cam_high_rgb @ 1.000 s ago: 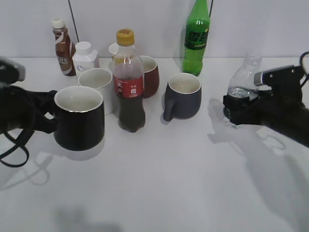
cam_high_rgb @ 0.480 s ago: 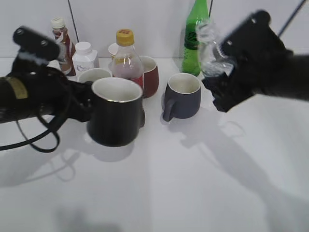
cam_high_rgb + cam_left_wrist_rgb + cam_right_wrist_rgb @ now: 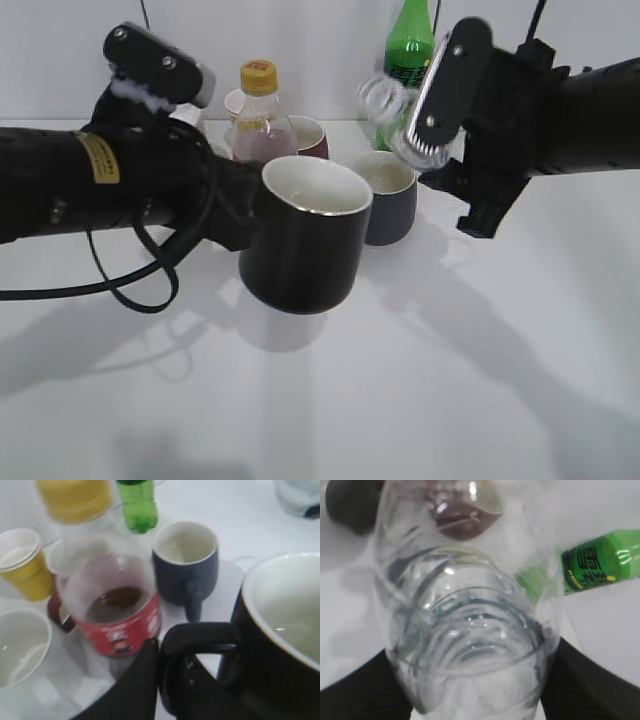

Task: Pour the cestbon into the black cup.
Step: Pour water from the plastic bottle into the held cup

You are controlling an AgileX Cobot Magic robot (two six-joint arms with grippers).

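My left gripper (image 3: 159, 652) is shut on the handle of the black cup (image 3: 305, 240) and holds it above the table, tilted toward the right; the cup also shows in the left wrist view (image 3: 280, 640), its white inside empty. My right gripper (image 3: 455, 150) is shut on the cestbon (image 3: 395, 118), a clear ribbed bottle held in the air and tipped to the left, mouth pointing toward the cup. In the right wrist view the cestbon (image 3: 470, 625) fills the frame between the two fingers. It shows no label.
A cola bottle (image 3: 262, 125) with a yellow cap, a dark grey-blue mug (image 3: 392, 200), a red mug (image 3: 308, 135), a green soda bottle (image 3: 410, 45), a white mug (image 3: 20, 647) and a yellow cup (image 3: 22, 562) stand at the back.
My left arm has carried the black cup to the right and nearer the middle. My right arm has tipped the cestbon further to the left, toward the cup.
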